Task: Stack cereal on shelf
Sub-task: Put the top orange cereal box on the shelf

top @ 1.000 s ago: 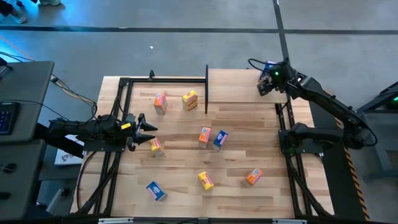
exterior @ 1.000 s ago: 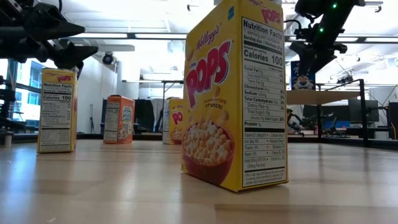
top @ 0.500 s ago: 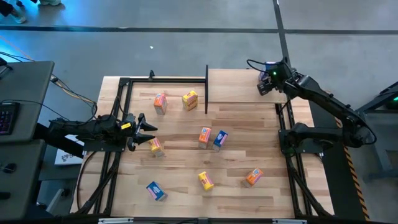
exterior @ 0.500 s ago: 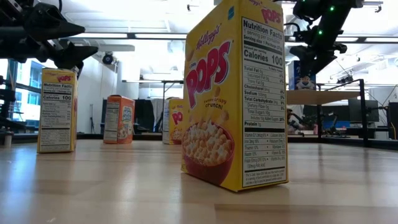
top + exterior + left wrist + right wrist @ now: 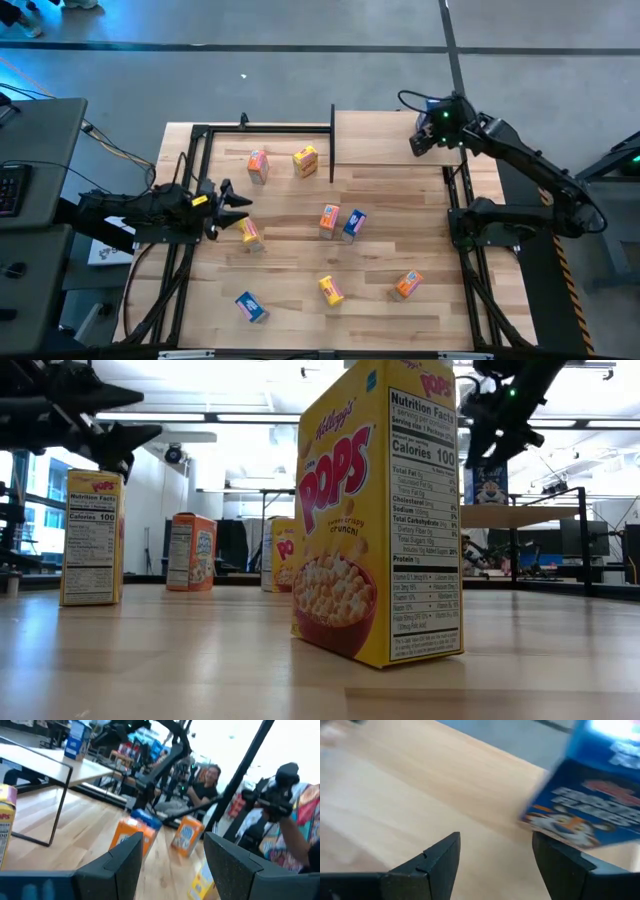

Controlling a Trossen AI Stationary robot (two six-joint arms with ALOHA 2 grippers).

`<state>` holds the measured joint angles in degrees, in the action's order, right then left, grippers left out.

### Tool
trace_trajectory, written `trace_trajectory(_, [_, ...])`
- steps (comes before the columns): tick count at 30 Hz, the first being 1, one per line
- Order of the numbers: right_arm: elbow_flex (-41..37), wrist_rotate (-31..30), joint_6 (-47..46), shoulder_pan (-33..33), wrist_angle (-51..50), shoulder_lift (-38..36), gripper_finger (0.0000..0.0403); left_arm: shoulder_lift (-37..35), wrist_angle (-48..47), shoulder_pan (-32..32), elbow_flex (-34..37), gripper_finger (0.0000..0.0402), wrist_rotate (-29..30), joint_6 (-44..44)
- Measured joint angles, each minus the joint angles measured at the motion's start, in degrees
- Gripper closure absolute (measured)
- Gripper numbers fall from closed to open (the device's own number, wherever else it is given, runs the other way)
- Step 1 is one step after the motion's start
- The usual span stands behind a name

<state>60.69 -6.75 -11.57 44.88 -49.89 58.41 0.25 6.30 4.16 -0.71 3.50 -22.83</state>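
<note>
— Your right claw [image 5: 418,143] has slid off the blue box [image 5: 488,481] on the shelf [image 5: 380,140], fingers apart, empty.
— And your left claw [image 5: 238,207] hovers spread above a yellow box [image 5: 250,234] on the counter [image 5: 300,300].

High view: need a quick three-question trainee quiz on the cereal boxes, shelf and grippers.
1. True or false: a blue box stands on the shelf.
2. How many cereal boxes does the high view show on the tabletop?
3. Which is over the shelf? A: left gripper. B: right gripper.
Key: 1 true; 2 eight; 3 B.
</note>
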Motion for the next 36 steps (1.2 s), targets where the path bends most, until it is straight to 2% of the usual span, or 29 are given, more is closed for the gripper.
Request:
trace_trajectory(7, [4.76,7.20,0.00,-2.46,0.02,0.00,0.0163,-0.02,6.08,0.00,0.00,0.0202,0.01,-0.02])
trace_trajectory(12, [8.30,7.42,0.05,-5.75,0.21,0.00,0.0163,0.00,8.21,0.00,-1.30,0.0202,0.01,1.51])
trace_trajectory(20, [13.84,6.16,1.53,-9.07,0.46,0.00,0.0163,0.95,7.56,0.00,-8.34,0.0202,2.35,7.96])
trace_trajectory(23, [15.42,5.75,1.53,-9.55,0.42,0.00,0.0163,2.22,3.33,0.00,-11.92,0.0202,6.69,9.83])
trace_trajectory(30, [16.94,5.75,1.63,-9.92,0.42,0.00,0.0163,8.34,-8.84,-0.02,-22.00,0.0202,21.48,11.13])
trace_trajectory(34, [16.94,5.74,2.59,-9.92,0.35,0.02,0.0163,12.09,-11.78,-0.02,-27.11,0.0202,29.42,11.28])
trace_trajectory(36, [16.94,5.74,2.60,-9.92,0.33,0.02,0.0163,13.74,-12.68,-0.02,-29.48,0.0202,31.17,12.91])
